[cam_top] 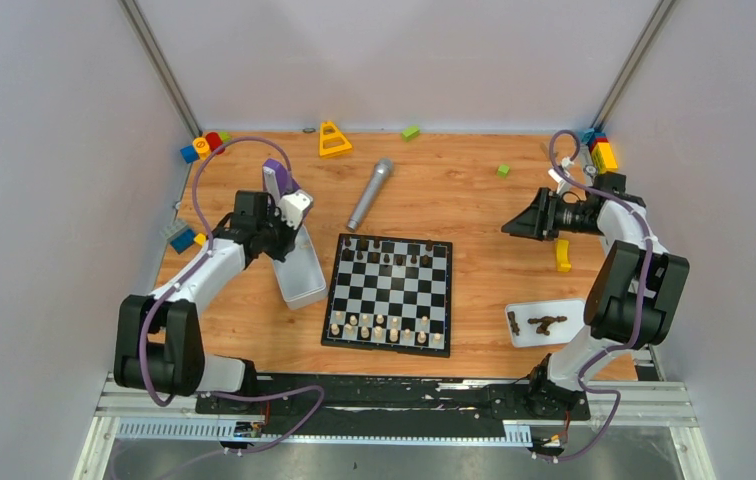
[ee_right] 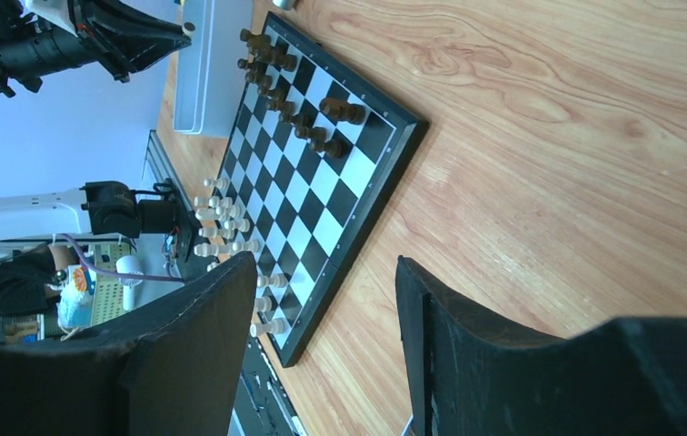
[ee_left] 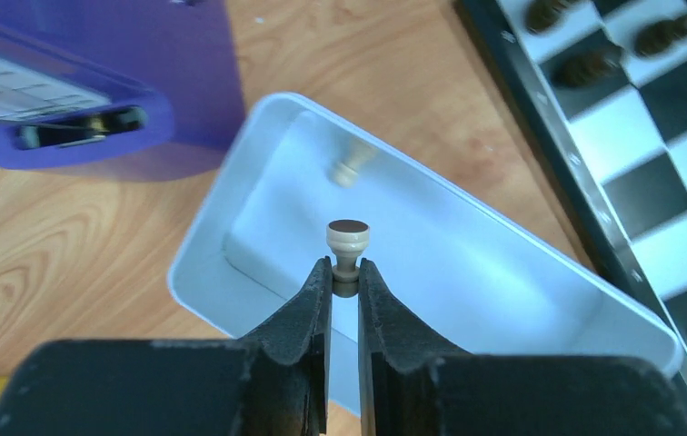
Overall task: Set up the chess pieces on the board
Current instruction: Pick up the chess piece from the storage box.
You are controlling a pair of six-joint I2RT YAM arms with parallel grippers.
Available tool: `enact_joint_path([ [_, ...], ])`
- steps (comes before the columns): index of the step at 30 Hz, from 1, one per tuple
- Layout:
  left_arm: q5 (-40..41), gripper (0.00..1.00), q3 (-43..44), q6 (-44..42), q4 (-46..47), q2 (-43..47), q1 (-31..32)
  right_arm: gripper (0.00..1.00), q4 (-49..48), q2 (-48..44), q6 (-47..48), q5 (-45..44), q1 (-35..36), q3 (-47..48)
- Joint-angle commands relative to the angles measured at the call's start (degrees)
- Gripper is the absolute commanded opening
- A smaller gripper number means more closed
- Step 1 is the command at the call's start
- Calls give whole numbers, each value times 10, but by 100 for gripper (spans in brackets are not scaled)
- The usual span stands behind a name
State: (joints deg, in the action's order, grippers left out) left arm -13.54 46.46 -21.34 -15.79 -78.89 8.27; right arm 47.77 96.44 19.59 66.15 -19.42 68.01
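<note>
The chessboard [cam_top: 389, 292] lies mid-table, with dark pieces [cam_top: 386, 252] along its far rows and white pieces [cam_top: 386, 328] along its near rows. My left gripper [ee_left: 346, 265] is shut on the stem of a white chess piece [ee_left: 347, 238], held over the white tray [ee_left: 522, 272] left of the board. Another white piece [ee_left: 351, 168] lies blurred in that tray. In the top view the left gripper [cam_top: 289, 248] hangs over this tray [cam_top: 302, 285]. My right gripper [cam_top: 507, 228] is open and holds nothing, above bare wood right of the board [ee_right: 322, 136]. A second tray [cam_top: 572, 308] at the right holds dark pieces [cam_top: 546, 322].
A grey microphone [cam_top: 370, 193] lies beyond the board. A yellow triangle toy [cam_top: 334, 140], green blocks [cam_top: 410, 131] and a yellow block [cam_top: 562, 255] are scattered about. Coloured bricks sit in both far corners [cam_top: 204, 145]. A purple object [ee_left: 94, 82] stands beside the left tray.
</note>
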Motion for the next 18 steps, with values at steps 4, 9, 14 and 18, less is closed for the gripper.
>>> enact_joint_path([
  [4,-181,16,69,-107,-170,47,16,60,-21,-51,-1,54,93,22],
  [9,-208,16,128,-129,-228,48,83,61,-45,-50,-7,34,217,48],
  [14,-208,16,192,-123,-256,29,144,61,-74,-19,-34,58,298,82],
  [18,-201,16,236,-117,-264,18,191,61,-127,-10,-83,88,319,87],
])
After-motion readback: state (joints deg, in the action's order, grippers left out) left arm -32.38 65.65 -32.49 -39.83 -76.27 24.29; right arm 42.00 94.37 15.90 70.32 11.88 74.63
